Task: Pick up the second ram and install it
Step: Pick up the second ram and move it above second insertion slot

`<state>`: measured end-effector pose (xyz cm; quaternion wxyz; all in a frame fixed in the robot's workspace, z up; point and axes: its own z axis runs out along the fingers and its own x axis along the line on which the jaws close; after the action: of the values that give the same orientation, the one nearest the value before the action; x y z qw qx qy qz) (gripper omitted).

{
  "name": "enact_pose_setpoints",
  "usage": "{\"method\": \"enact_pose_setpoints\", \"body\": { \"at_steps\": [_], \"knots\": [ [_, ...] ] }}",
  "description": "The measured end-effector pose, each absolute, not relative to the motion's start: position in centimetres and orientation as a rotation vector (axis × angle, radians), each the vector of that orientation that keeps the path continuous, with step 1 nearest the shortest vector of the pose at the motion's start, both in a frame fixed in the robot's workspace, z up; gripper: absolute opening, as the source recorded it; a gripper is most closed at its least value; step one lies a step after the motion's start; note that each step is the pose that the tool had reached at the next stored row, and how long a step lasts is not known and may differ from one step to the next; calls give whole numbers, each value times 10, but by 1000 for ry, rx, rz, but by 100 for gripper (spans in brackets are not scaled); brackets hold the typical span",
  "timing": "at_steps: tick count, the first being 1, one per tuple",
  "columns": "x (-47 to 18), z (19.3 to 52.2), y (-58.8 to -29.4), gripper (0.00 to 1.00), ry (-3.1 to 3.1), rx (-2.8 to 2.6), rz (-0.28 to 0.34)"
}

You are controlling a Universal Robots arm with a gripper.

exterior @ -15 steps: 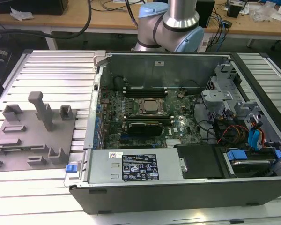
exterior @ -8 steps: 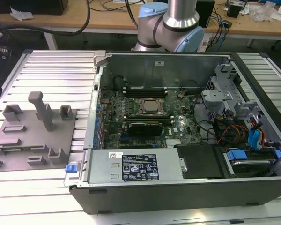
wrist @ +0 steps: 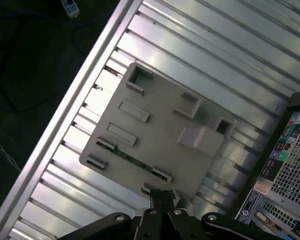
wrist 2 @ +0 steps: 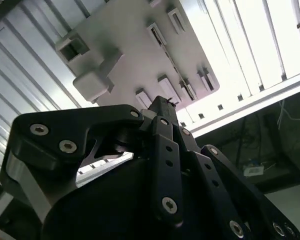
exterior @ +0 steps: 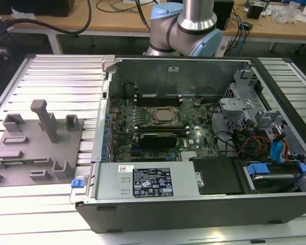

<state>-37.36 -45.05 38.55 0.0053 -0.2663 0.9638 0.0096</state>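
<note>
**Ram on Edge in the Tray, Gripper Poised Above It**

In the first wrist view the gripper (wrist: pixel 162 196) hung over the grey tray (wrist: pixel 160 125) with its fingers drawn together and nothing between them. In the second wrist view the gripper (wrist 2: pixel 161 102) showed the same pinched tip, pointing down at the tray.

The second ram (wrist: pixel 132 159) was ahead of the fingertips and below them, well apart from the gripper and not touched by it. It stood on its long edge in the tray, seated between two end clips. Its long axis ran along the tray's side and in line with the ribs of the worktop (wrist: pixel 200 45), so it lay crosswise to the gripper's reach.

That row was the tray's second one in from the gripper's side. Bare ribbed worktop lay open beyond the tray's edge there, and nothing stood over the ram. The tall post (wrist: pixel 199 137) rose on the far side of the tray from the gripper, clear of the ram (the only high thing on the tray). The open computer case (exterior: pixel 194 217) sat near the tray, past the post.

By count there was one ram in the tray, one tray, one tall post, two clips at the ram's ends and one case.
</note>
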Motion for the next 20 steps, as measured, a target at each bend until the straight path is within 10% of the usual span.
{"method": "enact_pose_setpoints", "body": {
  "at_steps": [20],
  "knots": [
    [-374,386,-450,11,2683,-1642,-29]
  ]
}}
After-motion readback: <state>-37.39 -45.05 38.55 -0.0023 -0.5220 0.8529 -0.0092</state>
